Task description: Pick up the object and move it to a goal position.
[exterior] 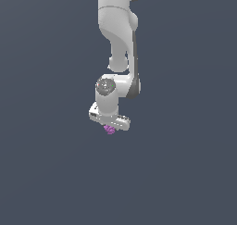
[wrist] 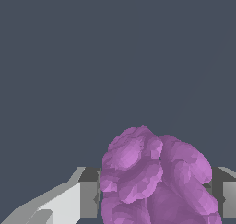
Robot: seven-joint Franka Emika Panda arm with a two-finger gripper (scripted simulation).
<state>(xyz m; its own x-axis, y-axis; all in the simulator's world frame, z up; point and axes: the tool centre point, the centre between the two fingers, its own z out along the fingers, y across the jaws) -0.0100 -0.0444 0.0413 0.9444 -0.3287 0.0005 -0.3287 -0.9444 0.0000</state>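
The object [exterior: 109, 129] is a small purple-magenta bumpy lump that shows just under the white hand in the exterior view. In the wrist view the object [wrist: 152, 177] fills the space between the two grey fingers [wrist: 90, 197], whose pads press against its sides. My gripper [wrist: 156, 195] is shut on it. From the exterior view the gripper [exterior: 110, 126] points down near the picture's middle, and the hand hides its fingers. No goal marker shows in either view.
Only a plain dark grey-blue surface [exterior: 185, 173] lies around and below the arm. The white arm links [exterior: 118, 29] come down from the upper edge of the exterior view.
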